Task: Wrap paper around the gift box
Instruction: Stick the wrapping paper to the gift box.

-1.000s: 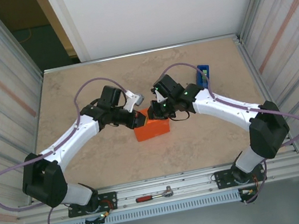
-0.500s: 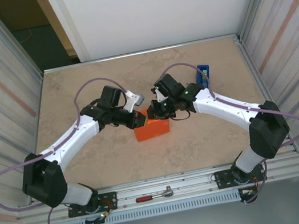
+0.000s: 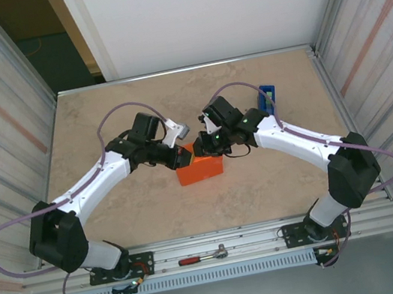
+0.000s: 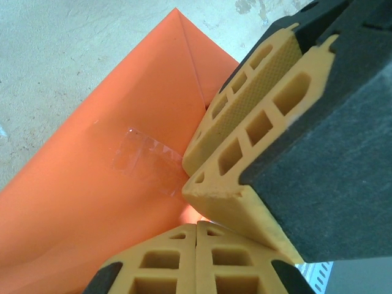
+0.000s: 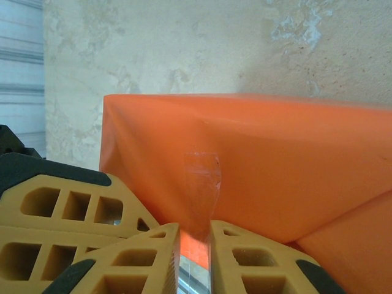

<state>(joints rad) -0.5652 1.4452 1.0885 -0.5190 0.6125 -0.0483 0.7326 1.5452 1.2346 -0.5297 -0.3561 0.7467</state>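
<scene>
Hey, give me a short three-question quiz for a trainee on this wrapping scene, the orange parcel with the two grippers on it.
1. True or false: the left gripper has its fingers pressed together.
2. Pick one. What is stuck on the bright orange paper folded around the parcel?
A. a clear tape strip
B. a white label
C. a red ribbon
3. Short answer: which arm stands nearer the upright blue plastic tape dispenser at the far side of the table?

Key: 1 true. 2 A. 3 the right arm.
</scene>
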